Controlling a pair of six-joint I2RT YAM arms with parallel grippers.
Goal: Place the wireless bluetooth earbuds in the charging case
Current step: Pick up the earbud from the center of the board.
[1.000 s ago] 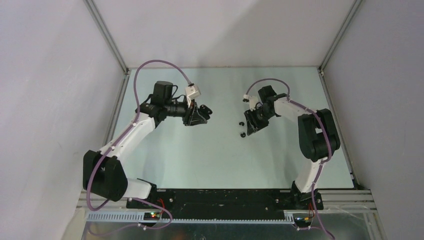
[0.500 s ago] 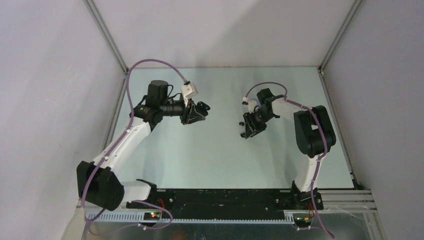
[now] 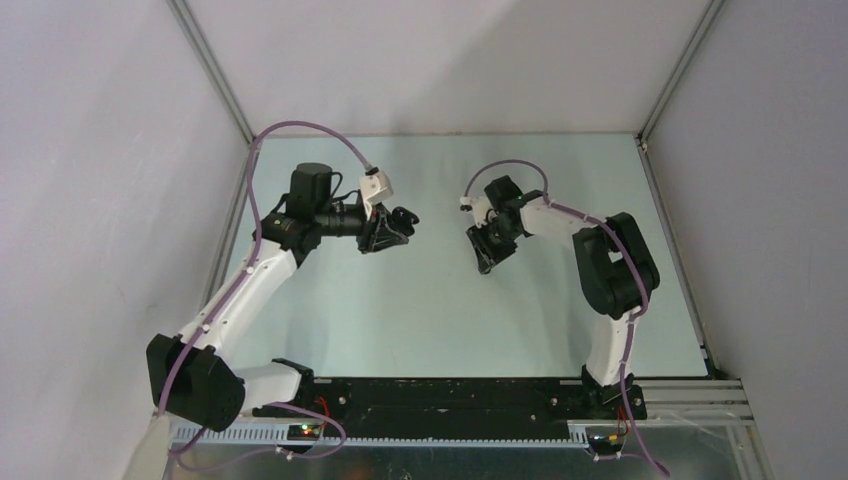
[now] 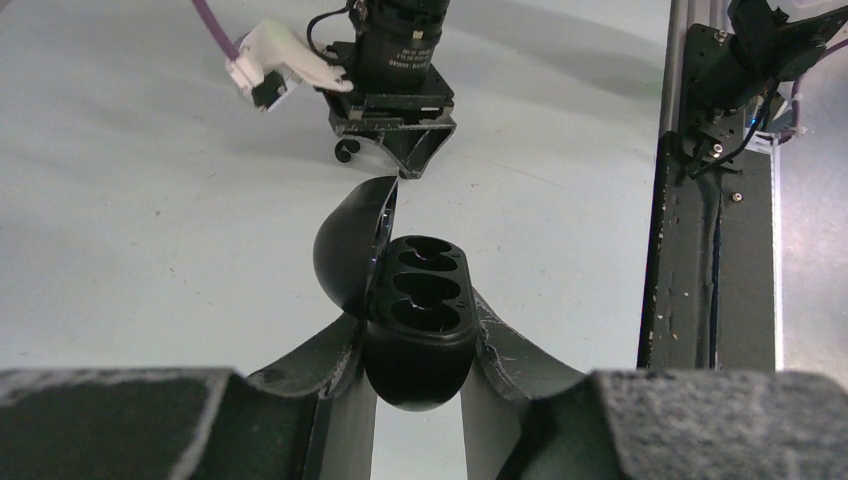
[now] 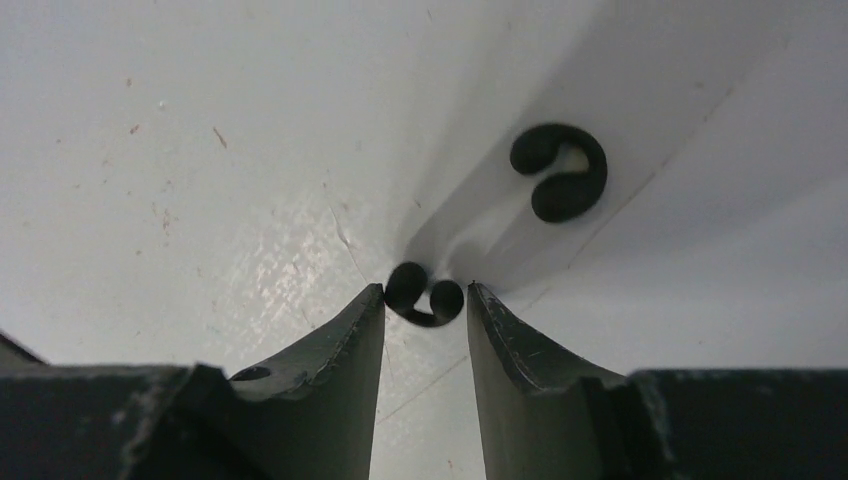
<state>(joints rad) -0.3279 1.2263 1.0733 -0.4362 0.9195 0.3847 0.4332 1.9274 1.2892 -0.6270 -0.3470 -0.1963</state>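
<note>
Noted one black earbud (image 5: 407,285) on counter (image 5: 200,150), flanked by narrow jaws of right gripper (image 5: 425,305), barely off its sides; firm hold not evident. Saw second black earbud (image 5: 562,195) near, beyond fingertips, loose on counter. Found charging case (image 4: 415,370) well apart, clamped in jaws of left gripper (image 4: 418,335), raised off counter, lid (image 4: 350,250) swung open, inner wells exposed.

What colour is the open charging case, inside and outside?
The charging case is black all over, inside and out; the left wrist view shows it best.
</note>
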